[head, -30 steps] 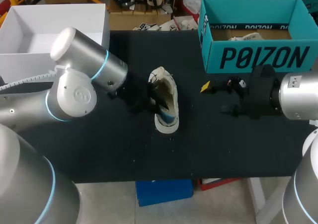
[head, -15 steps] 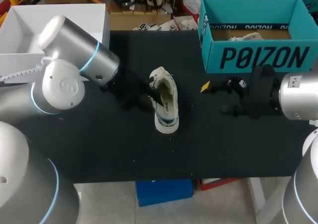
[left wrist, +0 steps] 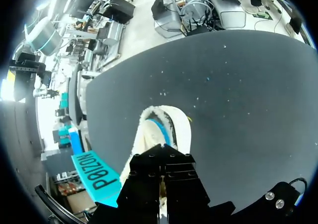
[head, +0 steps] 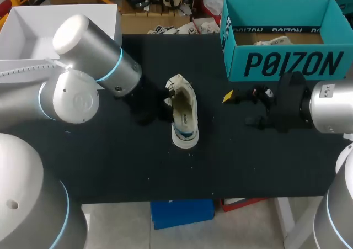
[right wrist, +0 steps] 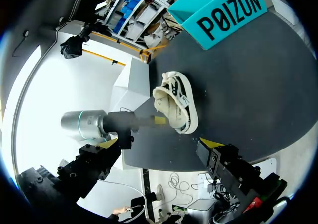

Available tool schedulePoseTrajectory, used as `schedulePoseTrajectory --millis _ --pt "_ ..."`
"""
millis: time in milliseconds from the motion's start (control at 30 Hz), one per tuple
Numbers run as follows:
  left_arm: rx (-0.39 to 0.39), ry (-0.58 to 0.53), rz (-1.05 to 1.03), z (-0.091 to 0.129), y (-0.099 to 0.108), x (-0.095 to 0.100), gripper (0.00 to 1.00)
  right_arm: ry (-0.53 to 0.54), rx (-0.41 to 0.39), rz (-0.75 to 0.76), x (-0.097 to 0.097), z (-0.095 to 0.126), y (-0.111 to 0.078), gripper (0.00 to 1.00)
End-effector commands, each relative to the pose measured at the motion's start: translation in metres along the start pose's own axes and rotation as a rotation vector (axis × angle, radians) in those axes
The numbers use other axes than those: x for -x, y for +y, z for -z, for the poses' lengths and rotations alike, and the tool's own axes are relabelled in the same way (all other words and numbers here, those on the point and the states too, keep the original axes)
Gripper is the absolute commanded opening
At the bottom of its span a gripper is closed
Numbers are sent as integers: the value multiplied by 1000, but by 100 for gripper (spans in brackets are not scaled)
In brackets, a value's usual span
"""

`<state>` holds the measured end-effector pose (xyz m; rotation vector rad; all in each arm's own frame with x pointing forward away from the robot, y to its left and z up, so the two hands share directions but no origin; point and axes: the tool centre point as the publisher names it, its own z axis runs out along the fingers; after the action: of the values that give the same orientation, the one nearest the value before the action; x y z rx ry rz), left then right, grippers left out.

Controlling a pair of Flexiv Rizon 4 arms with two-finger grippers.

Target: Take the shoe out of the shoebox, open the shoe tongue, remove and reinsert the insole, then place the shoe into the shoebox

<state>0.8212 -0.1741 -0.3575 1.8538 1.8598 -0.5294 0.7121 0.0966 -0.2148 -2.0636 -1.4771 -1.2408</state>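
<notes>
A flat, matte black surface (head: 248,160) is scattered with tiny pale specks, and light falls evenly across it. An open white cardboard box (head: 83,22) stands at its far left corner.

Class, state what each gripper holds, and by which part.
The left gripper seems to pinch the shoe by its side wall near the opening; the right gripper, open, holds nothing.

Cream-white cloth sneaker (head: 185,114), soft and woven, with a smooth rubbery sole. Black table top (head: 248,160), matt and faintly speckled. Teal cardboard shoebox (head: 287,64), matt. Silver left arm (head: 94,50), smooth satin metal.
</notes>
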Motion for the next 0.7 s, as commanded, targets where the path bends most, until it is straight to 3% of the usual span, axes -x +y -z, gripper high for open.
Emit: schedulePoseTrajectory --millis 33,700 --pt "4 17 -1 -18 4 4 0 -1 0 -1 0 0 0 100" --pt "-37 95 2 -57 8 -1 0 -1 0 -1 0 0 0 100"
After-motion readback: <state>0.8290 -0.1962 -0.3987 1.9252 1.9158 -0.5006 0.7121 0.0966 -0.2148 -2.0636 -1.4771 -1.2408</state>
